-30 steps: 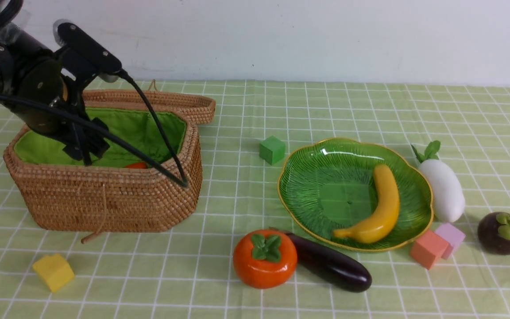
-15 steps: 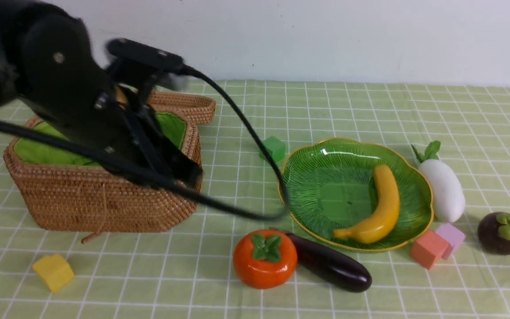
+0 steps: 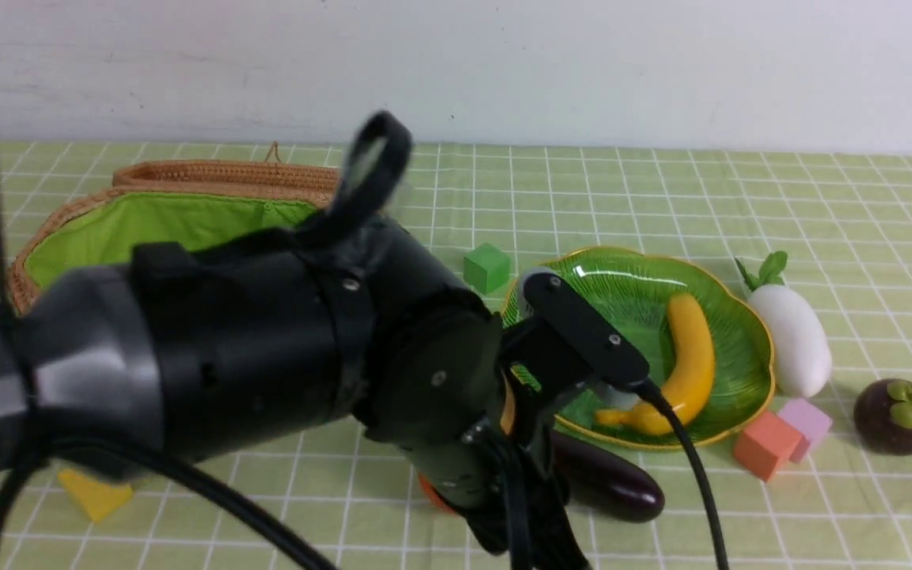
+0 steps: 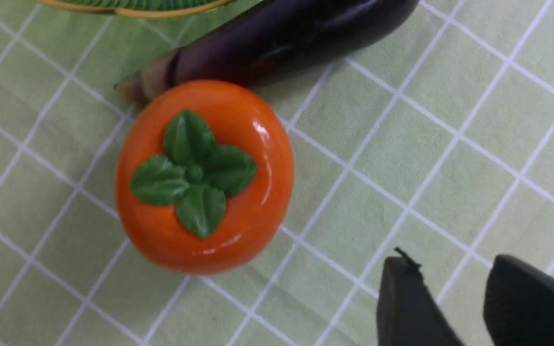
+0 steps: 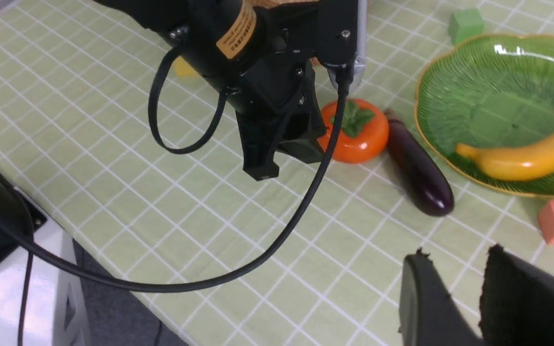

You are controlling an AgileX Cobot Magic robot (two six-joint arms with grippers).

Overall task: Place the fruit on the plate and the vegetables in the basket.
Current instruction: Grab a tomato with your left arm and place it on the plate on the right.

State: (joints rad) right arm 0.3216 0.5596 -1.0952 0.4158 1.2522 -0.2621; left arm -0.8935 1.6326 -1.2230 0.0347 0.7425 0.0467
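Left hand (image 4: pixel 450 262) low over the bench (image 3: pixel 820 206), just beside the persimmon (image 4: pixel 204 175) and not touching it; its fingers stand apart with bare cloth showing between them, gripping nothing. Right hand (image 5: pixel 457 259) well apart from the objects, fingers parted by a narrow gap, empty. Persimmon upright on the bench, calyx upward, touching the stem end of the eggplant (image 4: pixel 282 43), which lies along the near rim of the plate (image 3: pixel 638 285). Banana (image 3: pixel 693 356) lies in the plate; radish (image 3: pixel 795 336) rests on the bench against the plate's right edge; mangosteen (image 3: pixel 897 416) on the bench further right. Basket (image 3: pixel 210 170) at the left, lid open, largely hidden by the left arm; its contents cannot be seen.
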